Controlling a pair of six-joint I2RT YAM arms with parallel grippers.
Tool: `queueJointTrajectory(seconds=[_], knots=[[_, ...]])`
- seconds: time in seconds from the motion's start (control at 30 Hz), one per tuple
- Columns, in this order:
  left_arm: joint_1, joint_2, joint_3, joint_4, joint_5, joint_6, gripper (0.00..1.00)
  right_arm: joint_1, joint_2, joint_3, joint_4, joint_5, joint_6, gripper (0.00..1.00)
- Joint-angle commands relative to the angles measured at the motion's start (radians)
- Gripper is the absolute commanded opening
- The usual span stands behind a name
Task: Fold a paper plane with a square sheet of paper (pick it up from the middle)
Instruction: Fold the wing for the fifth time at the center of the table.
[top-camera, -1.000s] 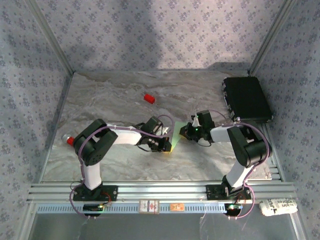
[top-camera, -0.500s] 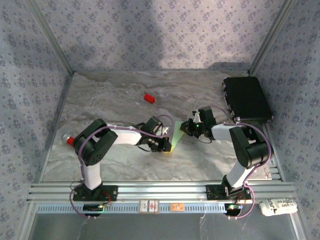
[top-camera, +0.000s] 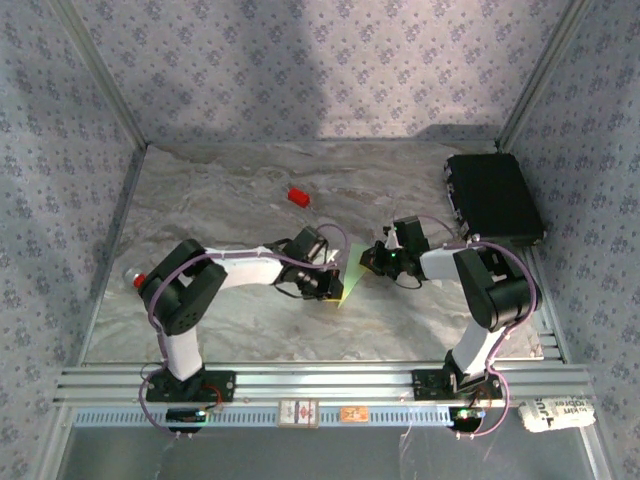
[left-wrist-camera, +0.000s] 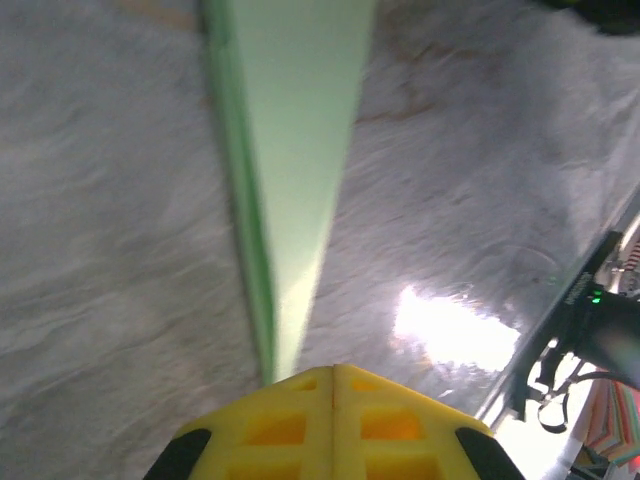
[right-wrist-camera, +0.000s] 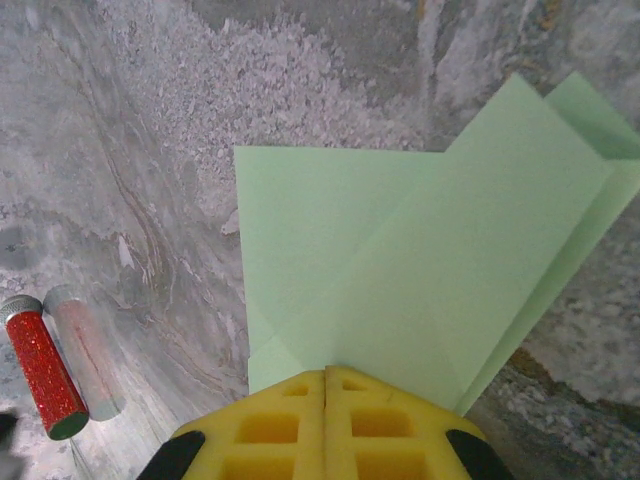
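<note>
Pale-green paper (right-wrist-camera: 400, 270), already creased into flaps, is sitting clamped in my right gripper (right-wrist-camera: 325, 372), and I am judging the folding partly done

The sheet of paper (right-wrist-camera: 400, 270) is thin, matt and pale green, smooth between sharp creases. Under it the worktop (left-wrist-camera: 120, 300) is grey, marbled, smooth and glossy, with glare. At the sheet's edge the right end effector (right-wrist-camera: 325, 375) is yellow moulded plastic. Beside the sheet, a red stick (right-wrist-camera: 40, 372) glitters.
</note>
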Motion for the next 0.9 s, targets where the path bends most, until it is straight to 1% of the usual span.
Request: queueJointTrajectory(seconds=[0.0,0.13,0.23,0.33,0.47,0.63,0.87], knots=[[-0.003,-0.041,0.08,-0.049,0.009,0.019,0.0,-0.005,0.029,-0.017,-0.039,0.032,-0.024,0.05],[-0.004,0.019,0.133,-0.019,0.038,-0.007,0.0,-0.004,0.028,-0.021,-0.037,0.036,-0.021,0.05],[-0.004,0.071,0.158,0.025,0.042,-0.023,0.0,-0.003,0.025,-0.022,-0.035,0.039,-0.015,0.05],[-0.004,0.125,0.197,0.03,0.045,-0.022,0.0,-0.003,0.021,-0.025,-0.034,0.04,-0.013,0.05],[-0.005,0.168,0.206,0.047,0.057,-0.025,0.0,-0.005,0.015,-0.034,-0.033,0.043,-0.014,0.05],[-0.005,0.194,0.146,0.056,0.047,-0.021,0.0,-0.005,0.016,-0.04,-0.025,0.045,-0.014,0.05],[-0.011,0.168,0.041,0.054,0.043,-0.01,0.0,-0.007,0.028,-0.04,-0.02,0.043,-0.014,0.05]])
